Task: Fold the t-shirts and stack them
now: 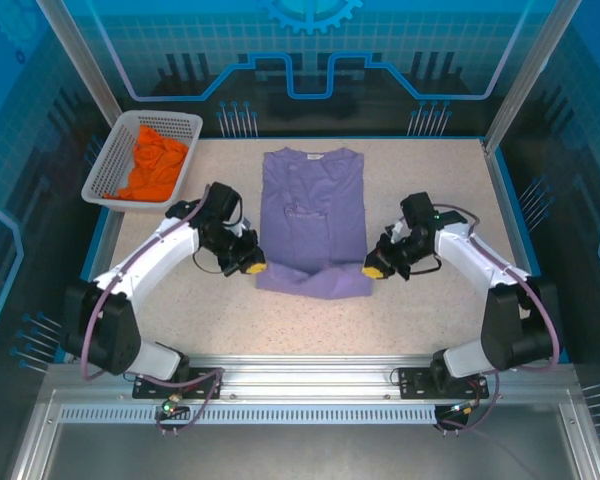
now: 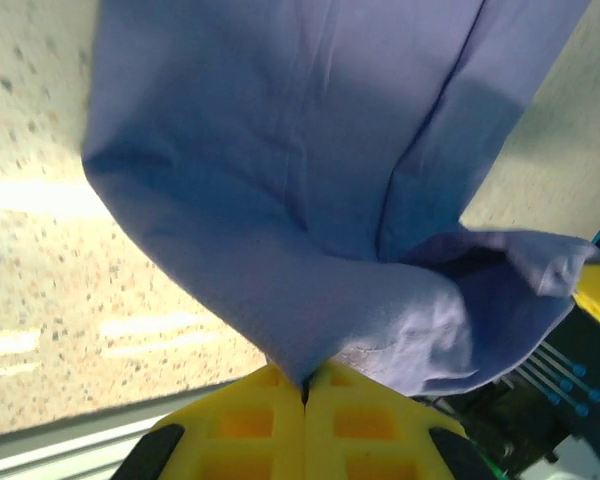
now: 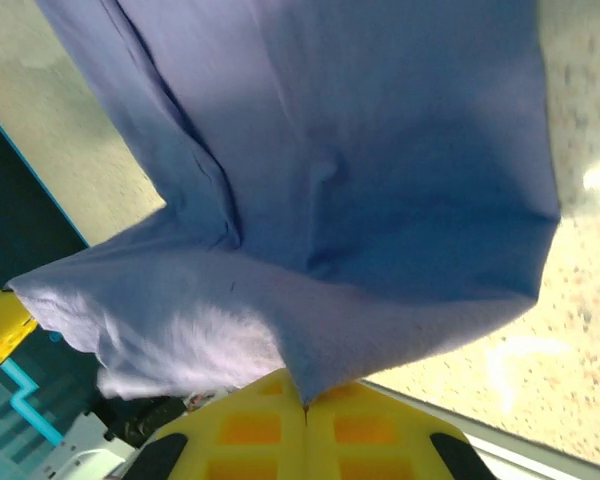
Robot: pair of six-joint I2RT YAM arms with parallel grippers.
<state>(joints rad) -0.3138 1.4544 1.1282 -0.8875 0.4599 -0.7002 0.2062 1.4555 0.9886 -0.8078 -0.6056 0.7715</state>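
Lavender t-shirt [image 1: 313, 215] at centre of surface [image 1: 430, 320], sleeves folded in; left jaws and right jaws clamped on near hem corners, hem fold in hand. Orange t-shirt [image 1: 155, 165] crumpled in far-left basket [image 1: 105, 165], not yet folded.

Two t-shirts: one lavender t-shirt [image 1: 313, 200] mid-tabletop, one orange t-shirt [image 1: 156, 165] inside the one white basket [image 1: 107, 165] at the far-left corner. Two grippers: left gripper [image 1: 252, 266], right gripper [image 1: 375, 268].

Speckled beige table [image 1: 310, 325] enclosed by blue printed walls [image 1: 400, 60].
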